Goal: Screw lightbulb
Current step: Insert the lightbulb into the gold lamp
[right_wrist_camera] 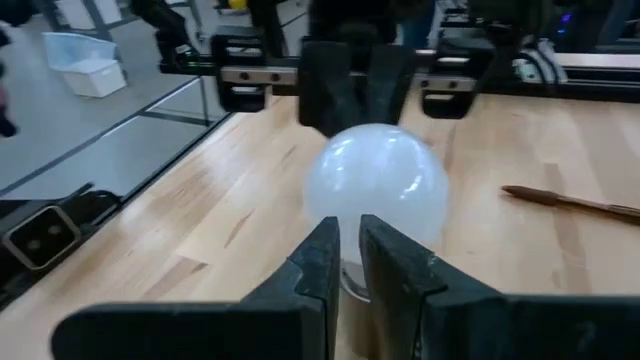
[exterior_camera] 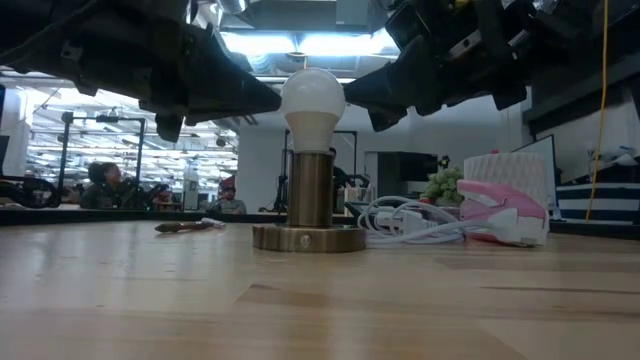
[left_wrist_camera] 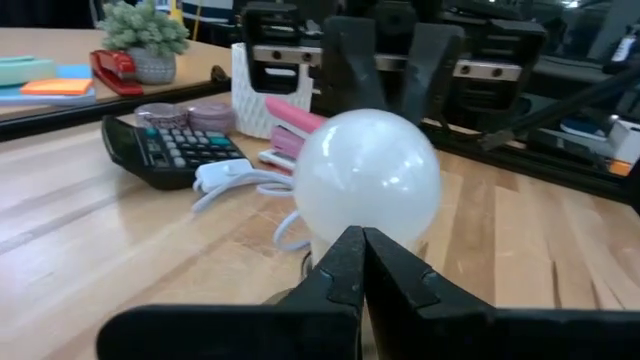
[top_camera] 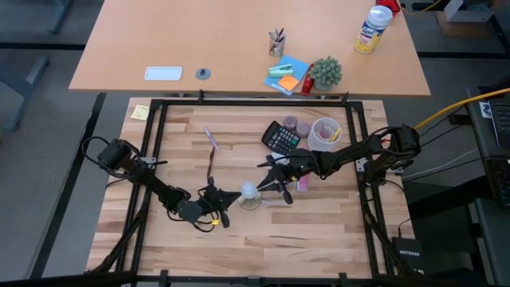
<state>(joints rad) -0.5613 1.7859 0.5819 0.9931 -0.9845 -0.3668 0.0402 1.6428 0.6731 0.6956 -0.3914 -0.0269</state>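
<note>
Grippers flank the bulb [top_camera: 249, 190]: my left gripper [top_camera: 225, 215], fingers pressed shut, sits just left of it, my right gripper [top_camera: 266, 185] just right, fingers barely apart and holding nothing. I see the bulb upright in the brass holder [exterior_camera: 309, 190] mid-table, its long axis vertical. Both look equally close; I'd judge either must open before gripping.

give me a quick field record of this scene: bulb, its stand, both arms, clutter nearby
bulb: frosted-white round lightbulb, upright atop the stand
stand: brass cylinder socket on a round base, mid-table
left gripper: beside the bulb, fingers shut, holding nothing
right gripper: on the bulb's opposite side, fingers narrowly apart, nothing visibly gripped
clutter: black calculator, looped white cord, pink stapler, brown pen
</note>
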